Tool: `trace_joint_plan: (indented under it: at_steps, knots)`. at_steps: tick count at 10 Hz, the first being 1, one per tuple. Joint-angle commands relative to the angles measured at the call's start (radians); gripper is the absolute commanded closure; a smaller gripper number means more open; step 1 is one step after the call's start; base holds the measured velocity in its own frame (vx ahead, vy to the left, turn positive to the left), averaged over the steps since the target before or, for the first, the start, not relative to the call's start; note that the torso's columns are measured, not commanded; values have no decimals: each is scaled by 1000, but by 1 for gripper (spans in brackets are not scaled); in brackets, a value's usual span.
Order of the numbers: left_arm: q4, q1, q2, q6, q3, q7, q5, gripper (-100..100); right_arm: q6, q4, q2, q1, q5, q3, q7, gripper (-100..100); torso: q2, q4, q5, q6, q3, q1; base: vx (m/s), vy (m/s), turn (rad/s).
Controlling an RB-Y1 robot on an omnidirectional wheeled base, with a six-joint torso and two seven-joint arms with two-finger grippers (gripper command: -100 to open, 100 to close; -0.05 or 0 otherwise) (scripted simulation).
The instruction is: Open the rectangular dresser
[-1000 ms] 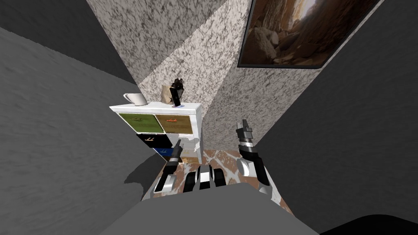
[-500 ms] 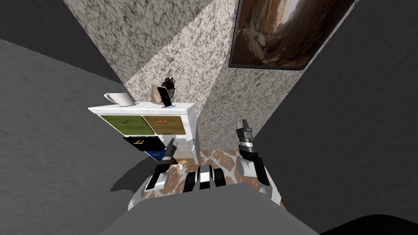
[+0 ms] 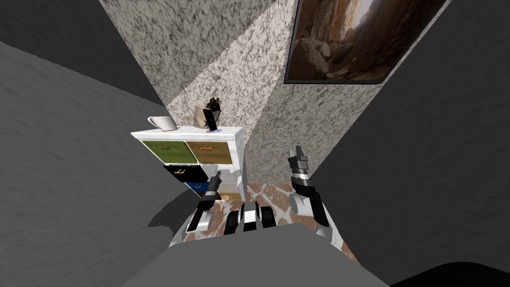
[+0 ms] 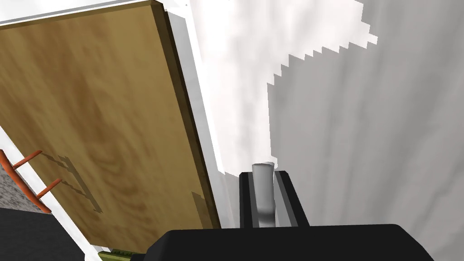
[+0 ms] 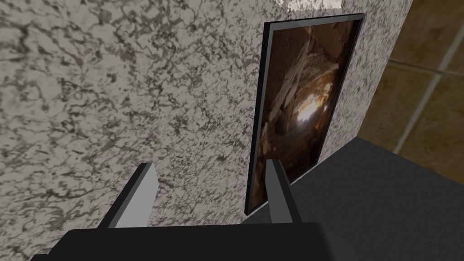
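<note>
Facing a white dresser (image 3: pixel 238 149) set in the corner between a dark grey wall (image 3: pixel 74 149) and a speckled wall (image 3: pixel 239 74), on a brown-and-white patterned floor (image 3: pixel 279 199).

Dresser front:
- green drawer face (image 3: pixel 162 151) at top left
- brown drawer face (image 3: pixel 211 152) at top right
- black drawer face (image 3: pixel 187 172) under the green one
- blue drawer face (image 3: pixel 198 187) lower still
- pale faces at lower right

Cannot tell whether any drawer is drawn out.

Dresser top: a white cup (image 3: pixel 163 123) sits at the left end. A tan bag-like item (image 3: pixel 201 113) and a black slab (image 3: pixel 210 121) leaning on a small lilac base are near the right back corner.

Position of left gripper (image 3: pixel 215 177): low at the dresser's right front, before the pale faces, just under the brown drawer face. In the wrist view its fingers (image 4: pixel 263 190) are a little apart with a grey rounded bar, a handle, between them. They point along a white surface crossed by a stepped grey shadow, just beside the long edge of the brown drawer face. An orange handle (image 4: pixel 27 181) stands off that face, well apart from the fingertips. Contact of the tips with the white surface: cannot tell.

Position of right gripper (image 3: pixel 299 158): raised, well to the right of the dresser and apart from it. Its fingers (image 5: pixel 144 192) are spread wide and grip nothing.
</note>
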State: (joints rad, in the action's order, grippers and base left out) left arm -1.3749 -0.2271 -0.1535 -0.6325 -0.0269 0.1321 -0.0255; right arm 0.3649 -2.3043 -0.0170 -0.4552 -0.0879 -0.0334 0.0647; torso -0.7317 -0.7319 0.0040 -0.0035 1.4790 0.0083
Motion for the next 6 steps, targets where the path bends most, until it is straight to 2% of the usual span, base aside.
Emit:
trace_joint_plan:
  at_steps: [1,4,5,6]
  knots:
    - [-15,-30,60,4,-40,-48,-27,100,0,0,0,0,0,0,0,0,0,1,1,0,0,0,-2,109,107]
    - [-36,-51,123,4,-86,-94,-55,100,0,0,0,0,0,0,0,0,1,1,0,1,1,-2,6,96,89]
    - [-44,-48,111,-8,-82,-81,-50,100,0,0,0,0,0,0,0,0,2,1,-1,1,1,-2,3,29,-11]
    - [-36,-38,71,-4,-57,-53,-35,100,0,0,0,0,0,0,0,0,0,-1,-2,0,0,-4,-75,-66,-155]
